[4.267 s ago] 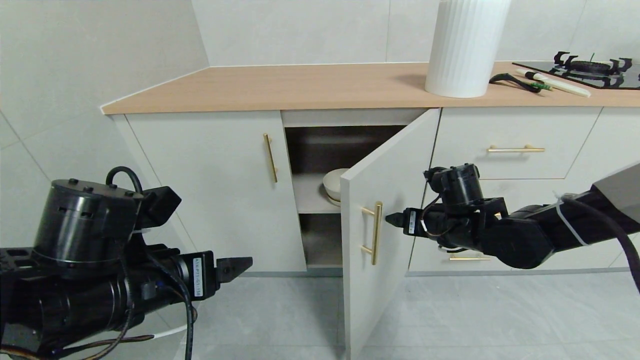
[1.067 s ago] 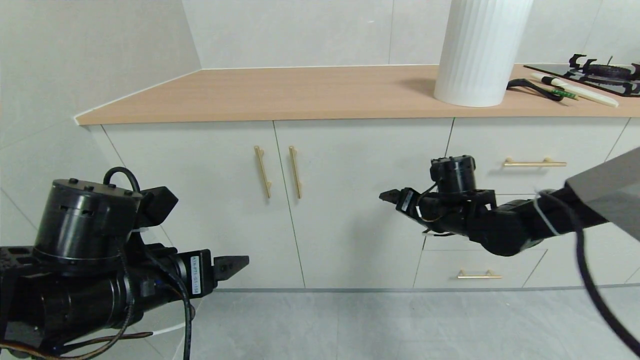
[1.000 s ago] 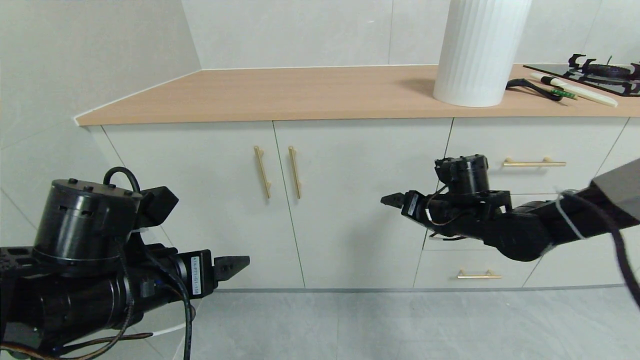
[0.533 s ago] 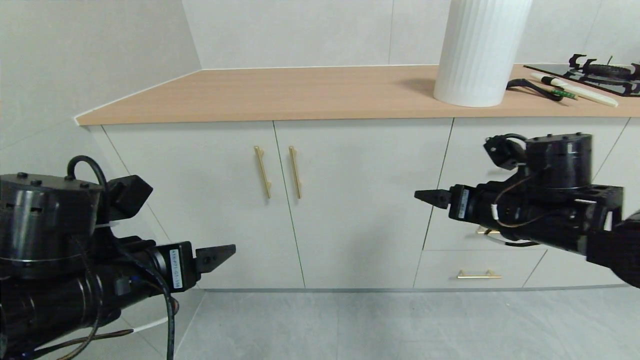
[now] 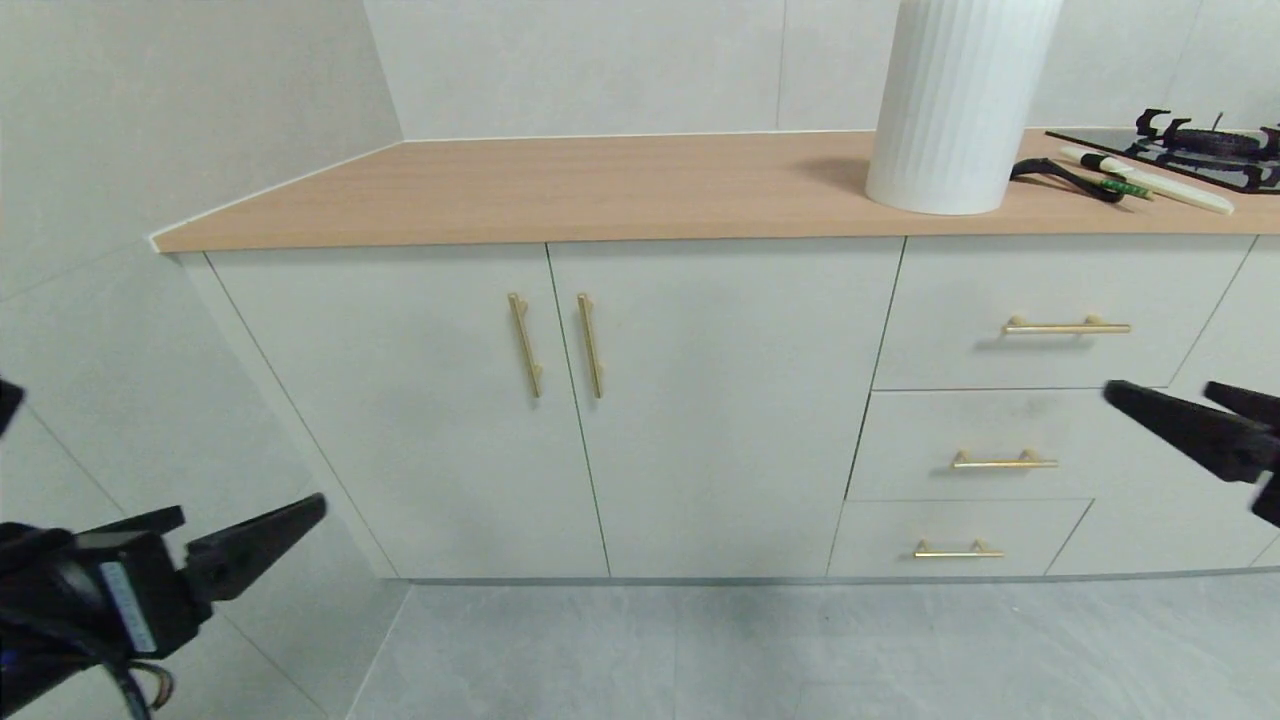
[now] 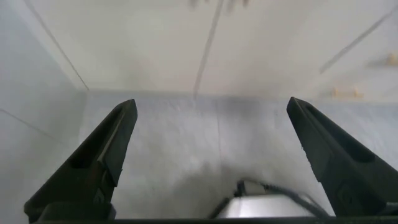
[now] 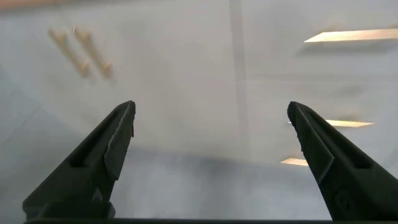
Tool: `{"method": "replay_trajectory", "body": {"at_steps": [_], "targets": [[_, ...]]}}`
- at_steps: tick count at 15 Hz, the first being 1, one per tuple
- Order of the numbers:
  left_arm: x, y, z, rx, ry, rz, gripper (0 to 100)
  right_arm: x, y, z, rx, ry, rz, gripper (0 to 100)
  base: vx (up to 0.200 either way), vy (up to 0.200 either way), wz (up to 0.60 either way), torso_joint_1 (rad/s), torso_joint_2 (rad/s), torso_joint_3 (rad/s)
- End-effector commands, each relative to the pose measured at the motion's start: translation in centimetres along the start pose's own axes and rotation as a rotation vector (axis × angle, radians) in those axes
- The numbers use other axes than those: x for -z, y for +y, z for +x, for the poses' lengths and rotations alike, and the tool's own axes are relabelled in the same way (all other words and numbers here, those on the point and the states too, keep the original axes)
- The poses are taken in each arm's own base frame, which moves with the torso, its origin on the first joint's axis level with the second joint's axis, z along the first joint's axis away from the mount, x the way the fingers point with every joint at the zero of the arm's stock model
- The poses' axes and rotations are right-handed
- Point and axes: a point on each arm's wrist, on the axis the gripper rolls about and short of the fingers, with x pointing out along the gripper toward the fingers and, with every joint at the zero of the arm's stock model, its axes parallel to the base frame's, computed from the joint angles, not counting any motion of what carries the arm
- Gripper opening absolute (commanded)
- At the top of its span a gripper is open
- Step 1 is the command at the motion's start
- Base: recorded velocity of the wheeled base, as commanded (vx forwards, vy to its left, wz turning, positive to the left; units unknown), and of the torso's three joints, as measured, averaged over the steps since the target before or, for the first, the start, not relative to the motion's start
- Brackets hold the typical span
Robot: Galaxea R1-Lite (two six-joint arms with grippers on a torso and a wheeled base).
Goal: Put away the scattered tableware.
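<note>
The cabinet (image 5: 700,400) under the wooden countertop (image 5: 560,185) has both doors shut, their gold handles (image 5: 558,345) side by side. My left gripper (image 5: 255,506) hangs low at the left, well short of the doors, open and holding nothing. In the left wrist view the left gripper (image 6: 211,155) is over the grey floor. My right gripper (image 5: 1155,387) is at the right in front of the drawers, open and holding nothing. The right wrist view has the right gripper (image 7: 211,155) facing the cabinet front, with the door handles (image 7: 81,53) to one side.
Three drawers (image 5: 1000,460) with gold handles stand right of the doors. On the countertop are a tall white ribbed cylinder (image 5: 955,100), a black-handled tool (image 5: 1065,178), a long white utensil (image 5: 1150,182) and a stove grate (image 5: 1215,140). A tiled wall closes the left side.
The right door, open 4.3 s ago with bowls on the shelf behind it, is now shut. Over the last second both arms drew back toward the view's edges and their fingers stayed open.
</note>
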Motion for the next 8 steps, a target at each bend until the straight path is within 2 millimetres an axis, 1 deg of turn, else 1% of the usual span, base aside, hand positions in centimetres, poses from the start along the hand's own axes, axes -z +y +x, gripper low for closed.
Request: {"method": "replay_trajectory", "body": {"at_steps": [1, 2, 3, 5, 6, 8], "targets": [[0.5, 2.3, -6.0, -0.047, -0.232, 0.01, 100, 1.4, -1.6, -8.5, 0.11, -0.204, -0.085, 100, 0.0, 0.0, 0.0, 0.0, 0.0, 0.0], [0.9, 2.9, -7.7, -0.074, -0.295, 0.026, 100, 2.2, -1.7, -10.3, 0.131, -0.233, -0.115, 100, 0.0, 0.0, 0.0, 0.0, 0.0, 0.0], [1.8, 3.4, -9.9, -0.109, -0.353, 0.051, 100, 2.7, -1.6, -12.4, 0.133, -0.263, -0.13, 100, 0.0, 0.0, 0.0, 0.0, 0.0, 0.0], [3.5, 4.0, -12.7, -0.127, -0.426, 0.078, 100, 3.5, -1.6, -14.6, 0.163, -0.283, -0.135, 100, 0.0, 0.0, 0.0, 0.0, 0.0, 0.0], [4.3, 4.3, -13.6, -0.127, -0.447, 0.082, 100, 4.1, -1.5, -15.5, 0.183, -0.301, -0.137, 100, 0.0, 0.0, 0.0, 0.0, 0.0, 0.0], [5.6, 4.5, -14.8, -0.149, -0.468, 0.076, 100, 5.2, -1.4, -16.9, 0.215, -0.304, -0.141, 100, 0.0, 0.0, 0.0, 0.0, 0.0, 0.0]]}}
